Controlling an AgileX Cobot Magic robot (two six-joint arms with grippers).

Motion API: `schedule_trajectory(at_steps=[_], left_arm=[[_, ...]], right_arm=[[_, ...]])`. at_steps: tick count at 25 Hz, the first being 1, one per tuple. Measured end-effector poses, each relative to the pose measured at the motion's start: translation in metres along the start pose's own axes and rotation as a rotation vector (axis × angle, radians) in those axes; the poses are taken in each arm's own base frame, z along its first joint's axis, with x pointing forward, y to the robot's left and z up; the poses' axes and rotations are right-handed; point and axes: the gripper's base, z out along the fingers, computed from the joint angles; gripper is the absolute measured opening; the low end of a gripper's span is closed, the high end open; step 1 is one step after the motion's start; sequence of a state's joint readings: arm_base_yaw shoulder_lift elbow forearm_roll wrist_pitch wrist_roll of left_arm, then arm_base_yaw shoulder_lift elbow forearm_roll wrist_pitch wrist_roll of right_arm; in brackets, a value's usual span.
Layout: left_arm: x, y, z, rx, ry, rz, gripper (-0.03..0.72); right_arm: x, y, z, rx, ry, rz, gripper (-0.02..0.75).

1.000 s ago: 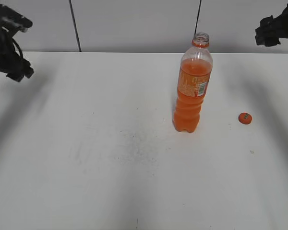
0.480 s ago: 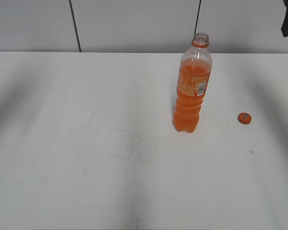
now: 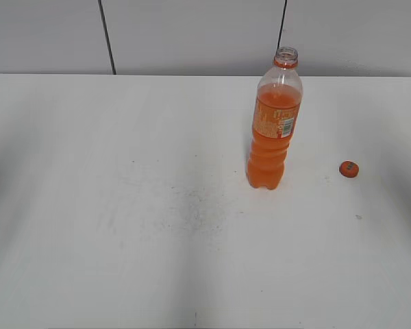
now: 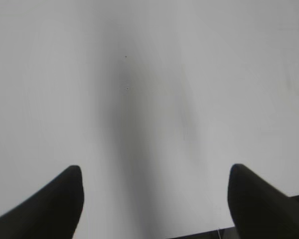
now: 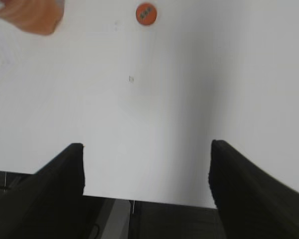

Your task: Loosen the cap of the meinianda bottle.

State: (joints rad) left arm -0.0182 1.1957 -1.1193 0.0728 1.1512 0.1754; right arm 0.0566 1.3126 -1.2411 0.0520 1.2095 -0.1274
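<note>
The meinianda bottle (image 3: 274, 123) stands upright on the white table, right of centre, its neck open with no cap on it. Its orange base shows at the top left of the right wrist view (image 5: 32, 15). The small orange cap (image 3: 349, 168) lies flat on the table to the bottle's right; it also shows in the right wrist view (image 5: 146, 14). Neither arm shows in the exterior view. My left gripper (image 4: 154, 172) is open and empty above bare table. My right gripper (image 5: 147, 149) is open and empty above the table's near edge, well back from the cap.
The white table (image 3: 123, 205) has a faint dusty smudge (image 3: 192, 205) near its middle. A grey panelled wall (image 3: 192, 34) runs behind it. The table's edge (image 5: 149, 201) shows between the right fingers, with dark space below.
Both arms have pulled back out of the exterior view: left arm gone by half a second ago, right arm gone now. Bottle and cap have not moved.
</note>
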Motion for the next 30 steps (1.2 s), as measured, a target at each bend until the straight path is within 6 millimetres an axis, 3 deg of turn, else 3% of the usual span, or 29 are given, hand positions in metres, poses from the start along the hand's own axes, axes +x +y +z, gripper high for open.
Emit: schedule_trajectory(at_steps=[6, 9, 15, 22, 30], left_arm=[[0.078, -0.019, -0.022, 0.022, -0.136, -0.026, 0.540], [0.117, -0.027, -0.029, 0.013, -0.199, -0.030, 0.540], [0.170, -0.039, -0.031, 0.007, -0.325, -0.058, 0.540], [0.203, -0.046, -0.051, -0.015, -0.534, -0.072, 0.540], [0.218, -0.053, -0.055, 0.000, -0.715, -0.085, 0.531]], right_arm=[[0.086, 0.010, -0.009, 0.008, -0.091, -0.002, 0.575], [0.118, 0.014, -0.011, 0.013, -0.139, -0.004, 0.575], [0.169, 0.019, -0.010, 0.031, -0.239, -0.012, 0.575], [0.210, 0.022, -0.001, 0.046, -0.329, -0.020, 0.575], [0.233, 0.024, -0.001, 0.071, -0.468, -0.051, 0.574]])
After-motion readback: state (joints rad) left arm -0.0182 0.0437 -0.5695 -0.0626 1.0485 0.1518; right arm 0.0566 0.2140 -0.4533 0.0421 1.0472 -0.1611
